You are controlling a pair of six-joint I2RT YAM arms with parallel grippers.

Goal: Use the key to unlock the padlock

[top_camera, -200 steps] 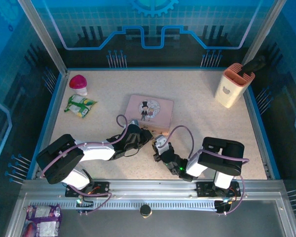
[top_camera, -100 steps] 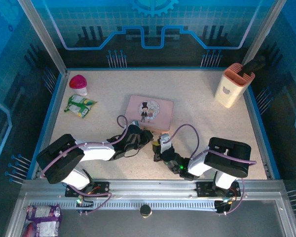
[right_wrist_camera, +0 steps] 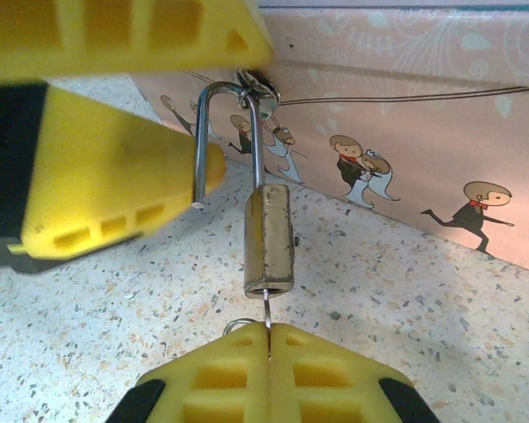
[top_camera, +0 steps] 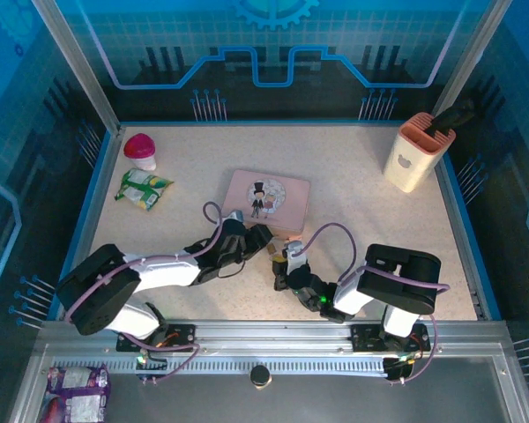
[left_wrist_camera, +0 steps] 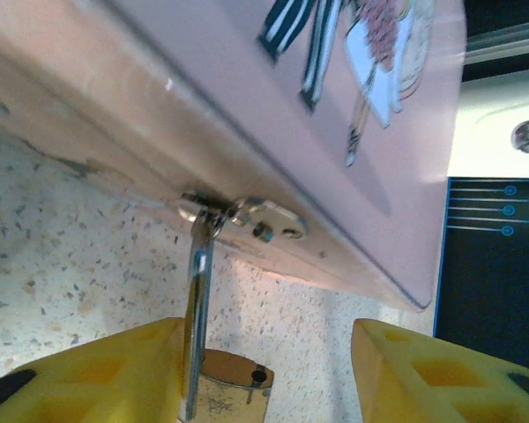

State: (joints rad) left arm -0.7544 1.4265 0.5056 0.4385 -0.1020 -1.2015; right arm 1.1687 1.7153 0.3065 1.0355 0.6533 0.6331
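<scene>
two wrist cams, r fingers (right_wrist_camera: 203,379) pinching key (right_wrist_camera: 266,310) in padlock (right_wrist_camera: 268,238), shackle (right_wrist_camera: 225,88) end free in r cam, l fingers (left_wrist_camera: 423,370) parted

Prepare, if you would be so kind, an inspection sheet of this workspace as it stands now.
Surface: speckled beige table, no spills seen.
Job's things: padlock hangs from the clasp of the pink tin, one shackle end free of the body; key in its underside.
Clutter: red mushroom toy, green packet, peach holder.
Grippers: left pincer open, fingers either side of the padlock; right pincer shut on the key.
Cables: lilac cable loops arch over both arms.
Surroundings: blue panels, metal frame.
</scene>
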